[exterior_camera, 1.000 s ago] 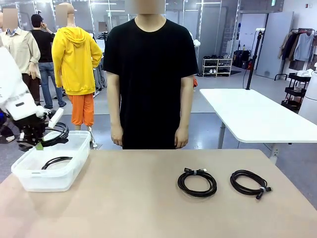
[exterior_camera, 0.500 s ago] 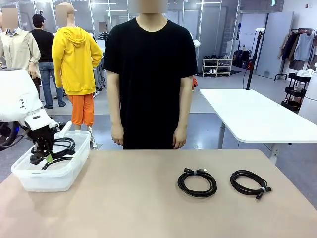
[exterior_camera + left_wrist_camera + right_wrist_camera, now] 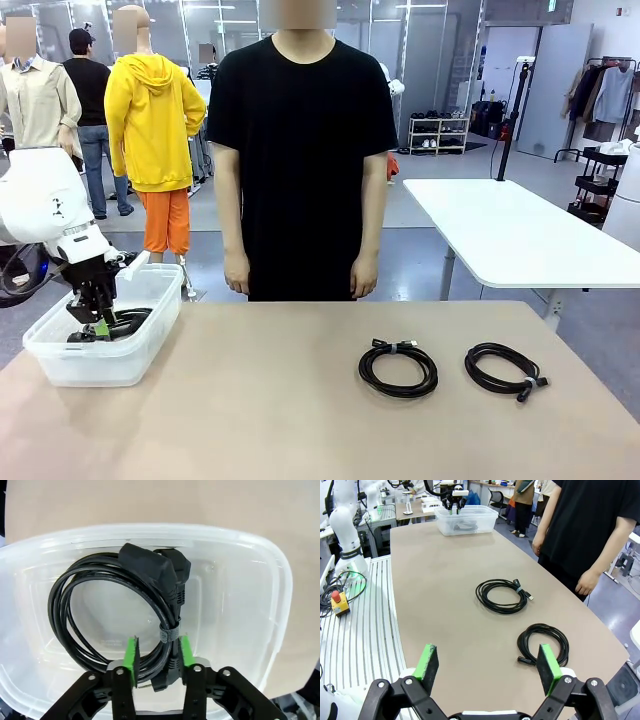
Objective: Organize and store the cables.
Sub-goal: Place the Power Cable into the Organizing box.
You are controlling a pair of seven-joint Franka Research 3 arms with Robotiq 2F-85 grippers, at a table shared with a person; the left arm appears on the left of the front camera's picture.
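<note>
1. The tan table (image 3: 300, 420) runs across the front view. It stands in an open room with a grey floor. A second white table (image 3: 520, 235) sits behind on the right, and a shoe shelf (image 3: 438, 133) stands farther back.
2. A person (image 3: 300, 150) in a black T-shirt stands at the far edge, arms hanging, both hands off the table.
3. A clear plastic bin (image 3: 60, 365) sits at the table's left end. Coiled black cable (image 3: 62, 605) lies on its floor. You cannot tell whether that is one coil or two stacked.
4. Your left claw (image 3: 97, 325) reaches down inside the bin. Its green pads (image 3: 131, 655) stand apart on either side of the cord bundle, released rather than pinching.
5. Two more cables lie flat on the bare table, well apart from the bin. The middle coil (image 3: 400, 346) is right of centre, and the right-hand coil (image 3: 520, 384) is just beside it, not touching.
6. The left wrist view gives you close detail of the cable in the bin. Chunky plug ends (image 3: 150, 567) rest at the coil's top, and a tie strap (image 3: 169, 634) wraps the strands just above the pads.
7. The right wrist view looks down the table's length. Your right claw (image 3: 486, 660) hovers wide open with nothing in it, and the right-hand coil is the one nearer to it. A ribbed white platform beside the table carries a red button (image 3: 336, 597).
</note>
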